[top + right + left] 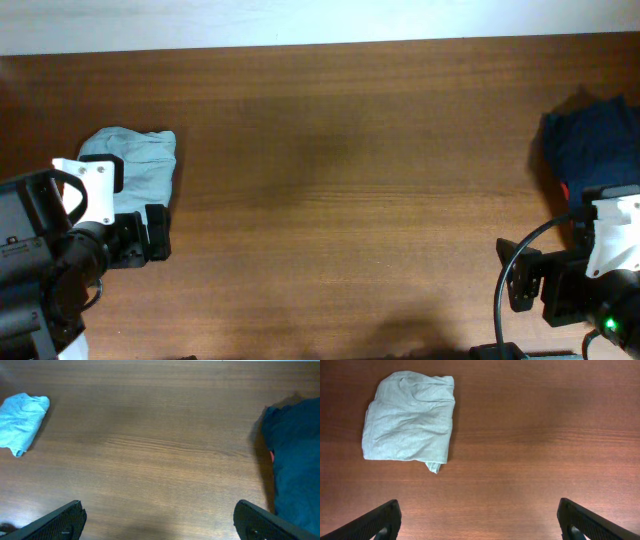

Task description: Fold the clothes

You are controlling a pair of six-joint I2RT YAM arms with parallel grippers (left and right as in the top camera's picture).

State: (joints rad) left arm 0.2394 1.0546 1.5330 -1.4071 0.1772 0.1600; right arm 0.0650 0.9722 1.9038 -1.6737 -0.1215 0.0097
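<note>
One of the clothes is a pale grey-blue T-shirt (135, 165), lying in a small folded, wrinkled bundle on the wooden table (340, 150) at the far left. In the left wrist view the T-shirt (410, 417) sits ahead and to the left, with a small corner poking out at its near edge. My left gripper (479, 510) stands open over bare wood, just short of the shirt, with nothing between its fingers (385, 517). My right gripper (160, 510) is open too, empty, near the table's front right. From there the T-shirt (22, 415) shows far off to the left.
A dark navy garment (590, 140) with a bit of red at its edge lies bunched at the right side of the table, partly under the right arm. It also fills the right edge of the right wrist view as the navy garment (295, 460). A pale wall borders the table's far edge.
</note>
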